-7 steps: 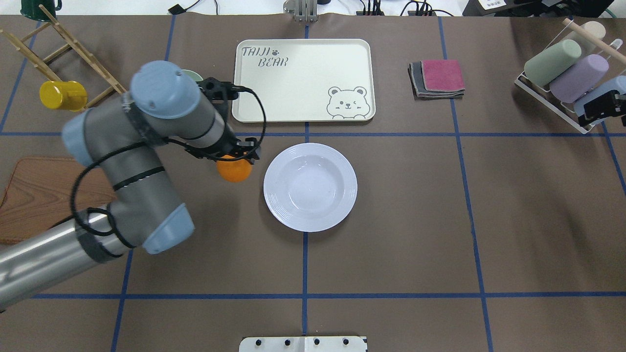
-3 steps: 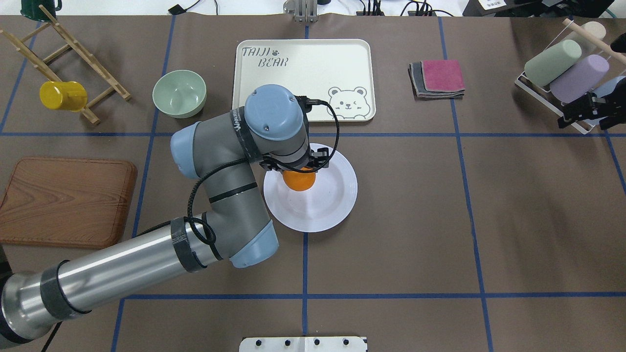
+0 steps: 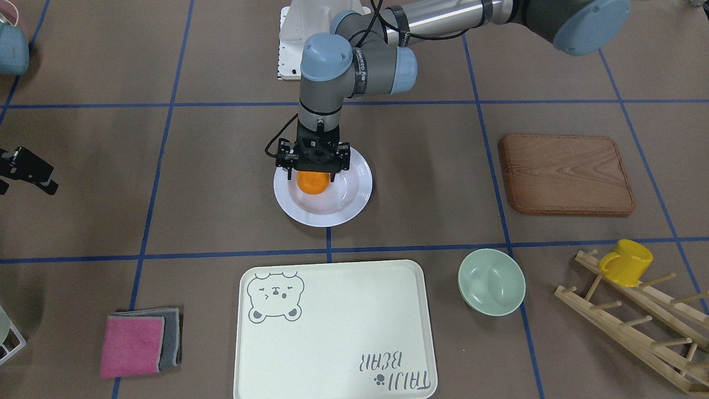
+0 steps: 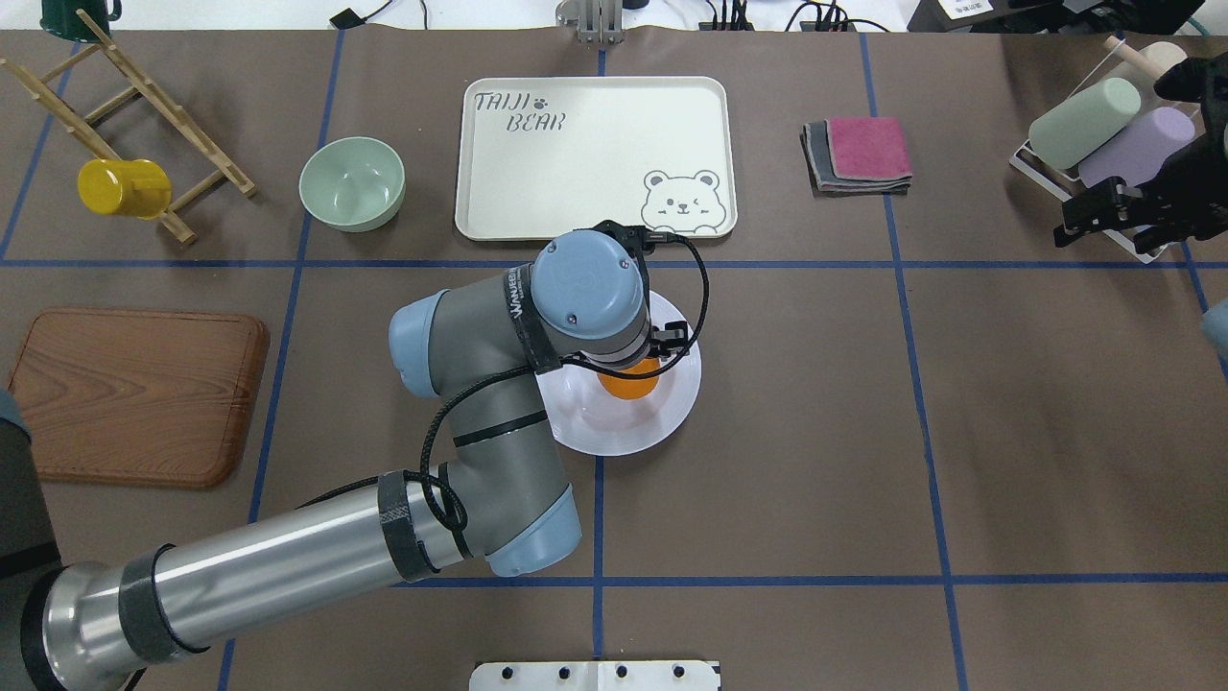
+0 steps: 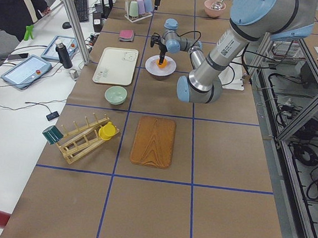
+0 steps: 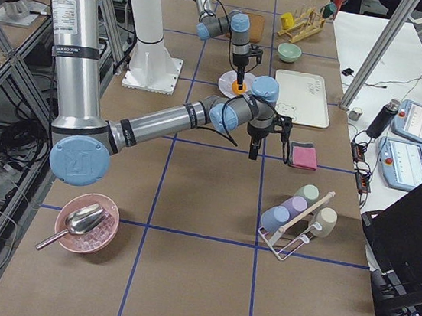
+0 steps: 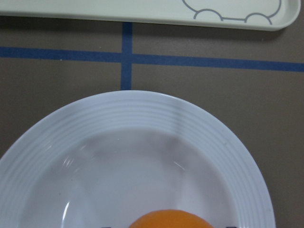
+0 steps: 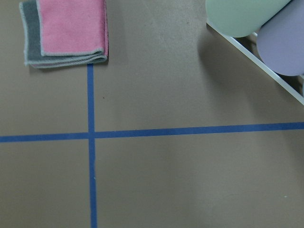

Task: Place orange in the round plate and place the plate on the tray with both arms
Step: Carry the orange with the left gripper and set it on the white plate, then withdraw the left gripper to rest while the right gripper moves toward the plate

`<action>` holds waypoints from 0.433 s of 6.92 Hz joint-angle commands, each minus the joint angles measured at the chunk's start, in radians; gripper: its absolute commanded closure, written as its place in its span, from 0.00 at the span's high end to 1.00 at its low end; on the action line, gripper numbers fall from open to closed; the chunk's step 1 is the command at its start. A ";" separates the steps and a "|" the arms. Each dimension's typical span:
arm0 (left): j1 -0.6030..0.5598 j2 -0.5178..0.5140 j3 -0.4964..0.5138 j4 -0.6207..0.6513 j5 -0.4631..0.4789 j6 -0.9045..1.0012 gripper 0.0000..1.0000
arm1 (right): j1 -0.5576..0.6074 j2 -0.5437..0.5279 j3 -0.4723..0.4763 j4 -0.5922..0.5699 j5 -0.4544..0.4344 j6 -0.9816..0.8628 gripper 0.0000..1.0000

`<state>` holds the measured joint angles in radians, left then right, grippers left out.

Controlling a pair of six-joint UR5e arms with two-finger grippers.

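Observation:
The orange (image 3: 313,184) sits low over the well of the white round plate (image 3: 349,206), in the middle of the table. My left gripper (image 3: 311,176) points straight down, its fingers on both sides of the fruit and opening to release it. From overhead my wrist hides most of the orange (image 4: 628,386) and part of the plate (image 4: 667,422). The left wrist view shows the plate's ridged rim (image 7: 142,111) and the orange's top (image 7: 171,221). The cream bear tray (image 4: 595,144) lies just beyond the plate. My right gripper (image 4: 1074,219) hovers far right; it is open and empty.
A pale-green bowl (image 4: 352,182) stands left of the tray. A wooden board (image 4: 134,393) lies at the left, and a yellow mug (image 4: 123,186) hangs on a wooden rack. Folded pink and grey cloths (image 4: 859,154) lie right of the tray, with a cup rack (image 4: 1113,144) beyond.
My left arm carried the orange rightward, from left of the plate to over its well, and lowered it. The right gripper moved leftward into the table area.

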<state>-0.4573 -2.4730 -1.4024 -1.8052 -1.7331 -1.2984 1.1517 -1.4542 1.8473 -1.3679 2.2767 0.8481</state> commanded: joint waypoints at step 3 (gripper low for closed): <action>-0.328 0.324 -0.327 0.118 -0.320 0.419 0.98 | -0.119 0.012 -0.014 0.381 -0.031 0.598 1.00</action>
<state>-0.6582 -2.2881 -1.6291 -1.7069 -1.9275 -1.0526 1.0859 -1.4425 1.8373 -1.1090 2.2691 1.2447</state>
